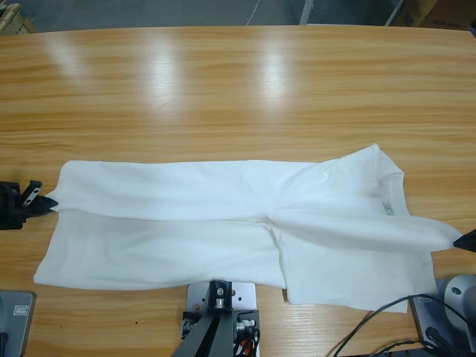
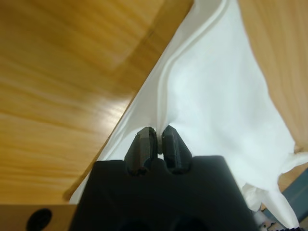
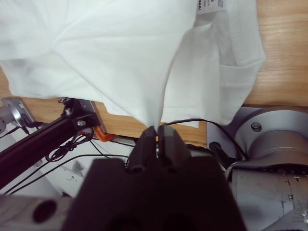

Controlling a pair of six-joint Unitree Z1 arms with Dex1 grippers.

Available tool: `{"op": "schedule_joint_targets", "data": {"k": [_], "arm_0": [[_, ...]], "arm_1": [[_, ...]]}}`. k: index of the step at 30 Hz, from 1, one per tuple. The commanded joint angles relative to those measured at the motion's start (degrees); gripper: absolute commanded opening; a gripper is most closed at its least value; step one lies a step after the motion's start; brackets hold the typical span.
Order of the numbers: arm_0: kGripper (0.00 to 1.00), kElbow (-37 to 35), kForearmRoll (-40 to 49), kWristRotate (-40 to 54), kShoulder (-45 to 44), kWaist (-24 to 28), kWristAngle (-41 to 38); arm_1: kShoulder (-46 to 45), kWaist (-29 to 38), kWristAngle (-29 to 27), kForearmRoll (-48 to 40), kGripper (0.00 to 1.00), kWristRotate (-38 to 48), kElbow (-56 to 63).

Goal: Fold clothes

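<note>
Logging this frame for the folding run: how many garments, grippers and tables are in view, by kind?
White T-shirt: 1
Grippers: 2, the left gripper and the right gripper, each shut on the shirt
Wooden table: 1
Total: 4

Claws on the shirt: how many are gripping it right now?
2. The left claw pinches the plain white thin-fabric T-shirt at its hem end, at the table's left edge in the high view. The right claw pinches a pulled-out point of fabric at the neckline end, far right.
</note>
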Motion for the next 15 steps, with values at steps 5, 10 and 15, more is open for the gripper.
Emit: {"op": "schedule_joint_targets", "data": {"k": [5, 10, 15], "arm_0": [[0.0, 0.6, 5.3, -3.0, -3.7, 0.5, -3.6], [0.681, 0.6, 3.6, -3.5, -3.4, 0.5, -3.1], [0.971, -1.9, 3.2, 0.9, -9.4, 0.5, -1.2]], "arm_1": [[0.2, 0.6, -0.9, -0.5, 0.0, 0.4, 2.1], [0.2, 0.6, -1.0, -0.5, 0.0, 0.4, 2.2], [0.3, 0.6, -0.8, -0.4, 0.0, 0.4, 2.2]]}}
